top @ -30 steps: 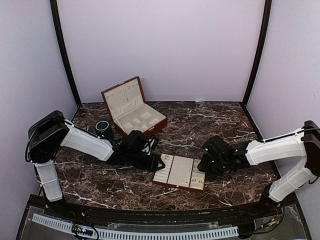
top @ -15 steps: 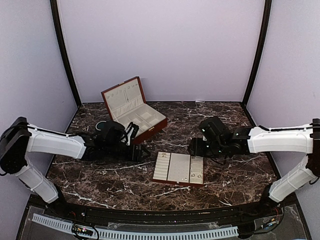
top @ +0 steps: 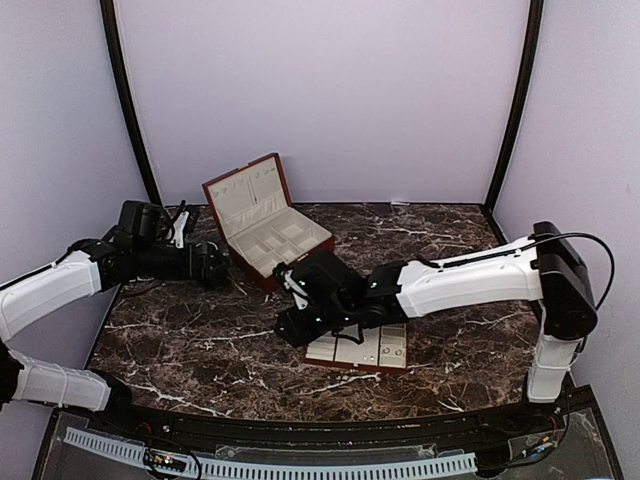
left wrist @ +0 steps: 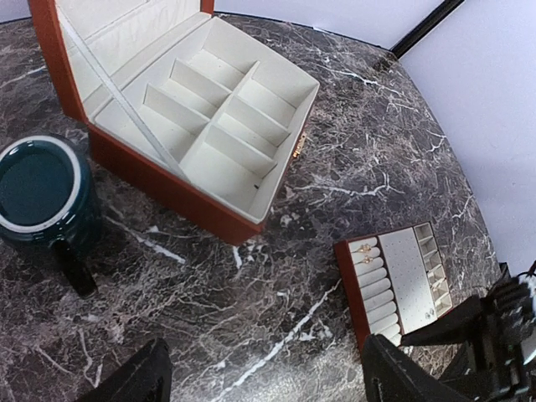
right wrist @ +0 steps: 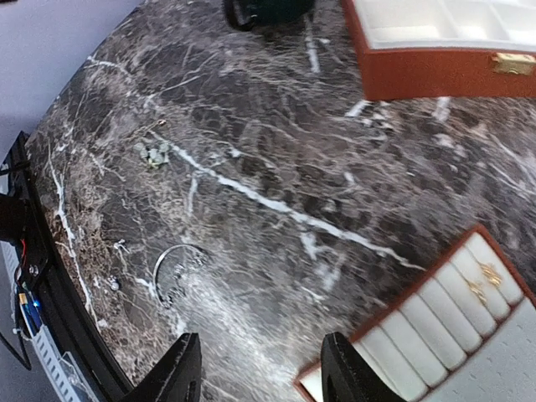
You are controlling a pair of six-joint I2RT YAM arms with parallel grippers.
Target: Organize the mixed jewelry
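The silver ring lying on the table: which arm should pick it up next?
Probably right. The right gripper hangs open close over the ring on the table. The left gripper, open too, is over by the green cup and wooden box, far from it.

Count for you, this moment:
- red-brown wooden box with cream-lined compartments (left wrist: 167,188): one, lid up
- dark green round cup (left wrist: 38,188): one
- flat cream-lined compartment tray (left wrist: 404,272): one
- small gold pieces (right wrist: 488,273) on the tray's rolls: two
- thin pale-metal hoop (right wrist: 165,251) loose on the dark marble table (top: 200,350): one
- cluster of tiny pale studs (right wrist: 153,153): one, pieces too small to count
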